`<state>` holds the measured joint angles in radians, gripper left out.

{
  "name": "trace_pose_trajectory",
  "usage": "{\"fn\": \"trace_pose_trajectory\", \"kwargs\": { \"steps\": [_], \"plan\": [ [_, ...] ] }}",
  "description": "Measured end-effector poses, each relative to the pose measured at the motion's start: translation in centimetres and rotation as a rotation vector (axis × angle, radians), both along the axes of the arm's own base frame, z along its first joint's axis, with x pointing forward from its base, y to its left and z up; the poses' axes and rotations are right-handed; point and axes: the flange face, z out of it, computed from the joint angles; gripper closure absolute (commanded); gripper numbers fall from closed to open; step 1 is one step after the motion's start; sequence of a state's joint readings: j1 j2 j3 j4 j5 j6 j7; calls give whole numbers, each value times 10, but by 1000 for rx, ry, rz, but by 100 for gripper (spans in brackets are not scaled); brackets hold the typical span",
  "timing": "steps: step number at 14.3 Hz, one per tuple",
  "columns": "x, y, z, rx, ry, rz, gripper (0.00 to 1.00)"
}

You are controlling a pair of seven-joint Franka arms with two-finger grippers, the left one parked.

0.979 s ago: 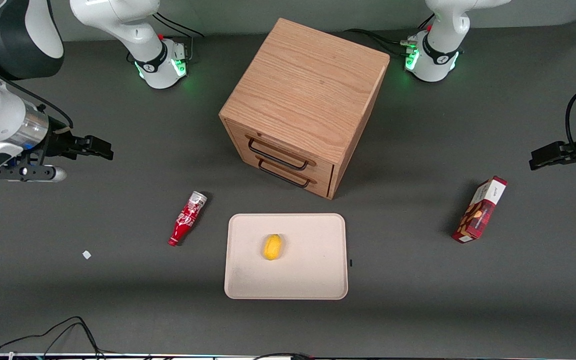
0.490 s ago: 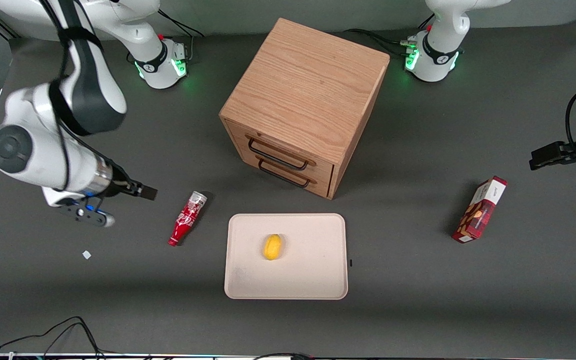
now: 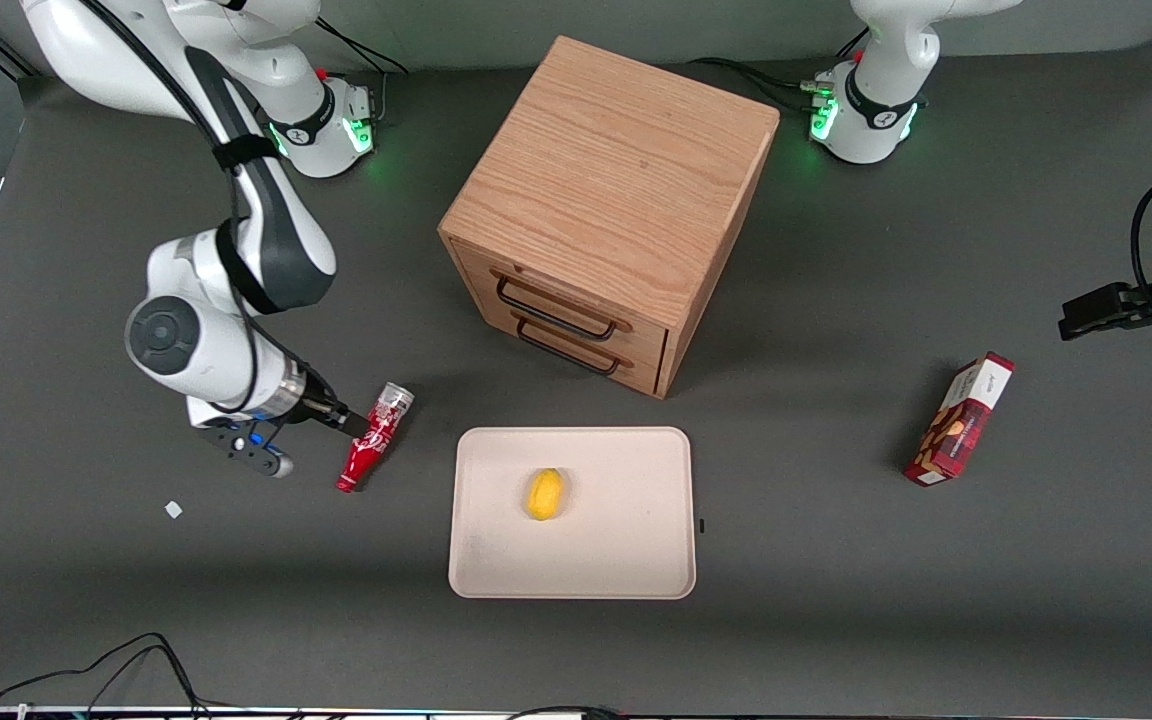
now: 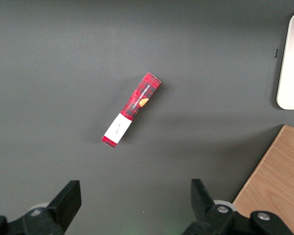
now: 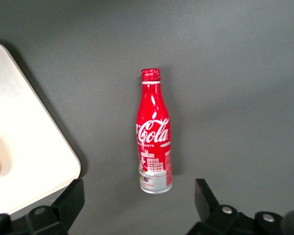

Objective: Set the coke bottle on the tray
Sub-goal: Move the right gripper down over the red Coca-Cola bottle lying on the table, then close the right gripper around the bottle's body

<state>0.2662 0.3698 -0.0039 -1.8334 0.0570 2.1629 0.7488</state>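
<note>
I logged the coke bottle [image 3: 374, 438] lying on its side on the dark table [image 3: 836, 600], left of centre in the front frame, its silver base pointing up toward the cabinet [image 3: 608, 215] and its red cap pointing down toward the frame's lower edge. It lay just beside the tray [image 3: 636, 560], apart from it, not on it. The tray sat low in the middle of the frame, in front of the cabinet's two drawers, with a small yellow fruit [image 3: 544, 494] lying on it.

My gripper [image 3: 351, 425] hung over the bottle's upper body at the left-centre of the front frame. From the wrist camera I saw its two fingers [image 5: 71, 200] spread wide, one on each side of the bottle's [image 5: 153, 134] silver base, neither one touching it; the gripper was open and held nothing. The tray's rounded corner [image 5: 54, 161] showed beside the bottle in that view.

A red snack box [image 3: 960, 418] lay on the table well apart, toward the parked arm's end, at the right of the front frame. A small white scrap [image 3: 173, 509] lay at lower left.
</note>
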Motion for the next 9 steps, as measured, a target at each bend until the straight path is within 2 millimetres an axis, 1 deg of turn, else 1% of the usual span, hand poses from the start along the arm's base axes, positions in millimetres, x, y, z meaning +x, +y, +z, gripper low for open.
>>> {"fn": "trace_pose_trajectory", "kwargs": {
  "steps": [2, 5, 7, 9],
  "plan": [
    [-4, 6, -23, -6, -8, 8, 0],
    [-16, 3, -59, -21, -39, 15, 0],
    [-23, 0, -78, -29, -46, 19, 0],
    [-27, -1, -93, -38, -44, 25, 0]
  ]
}}
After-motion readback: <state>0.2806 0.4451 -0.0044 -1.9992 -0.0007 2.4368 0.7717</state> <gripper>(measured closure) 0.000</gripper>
